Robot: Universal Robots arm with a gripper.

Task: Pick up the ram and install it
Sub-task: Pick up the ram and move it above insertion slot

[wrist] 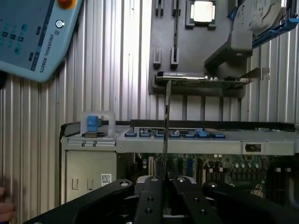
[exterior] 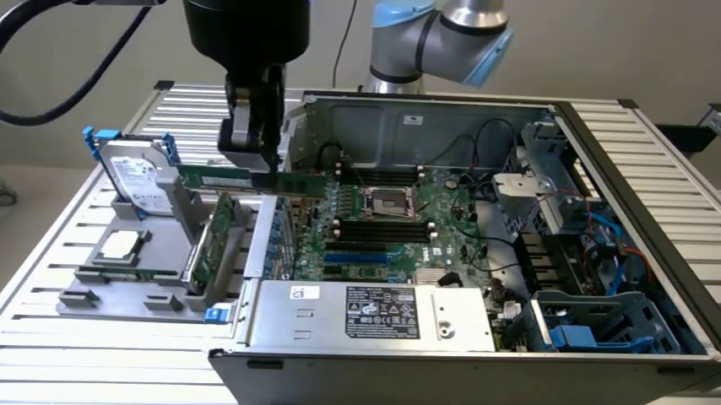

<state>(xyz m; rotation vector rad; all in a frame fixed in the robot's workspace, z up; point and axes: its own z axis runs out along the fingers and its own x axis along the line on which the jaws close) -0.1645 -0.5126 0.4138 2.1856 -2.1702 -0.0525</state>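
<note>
Ram (exterior: 299, 183) – a thin green stick – hangs in the air, clamped near its middle by the gripper (exterior: 257, 167), whose fingers are drawn narrow against its 2 flat faces. Its long axis lies level and runs across the exterior view from left to right. It stands on edge, with 1 end toward the hard drive (exterior: 135, 181) and the other reaching over the side wall of the open computer case (exterior: 428, 114). In the wrist view the ram (wrist: 166, 126) shows edge-on as a thin line leading straight out from the gripper (wrist: 163, 179). The case lies on the slatted surface (exterior: 664, 169) and holds the motherboard (exterior: 451, 228), with a row of black memory slots (exterior: 383, 229) below the processor socket (exterior: 389, 201) and a grey power supply (exterior: 372, 310) at the near side. On the exterior view's left sits a grey holder tray (exterior: 84, 274) – in it the hard drive stands upright in blue rails, a processor chip (exterior: 120, 245) lies flat in a recess, and a green expansion card (exterior: 214, 240) stands on edge just below the ram.
</note>
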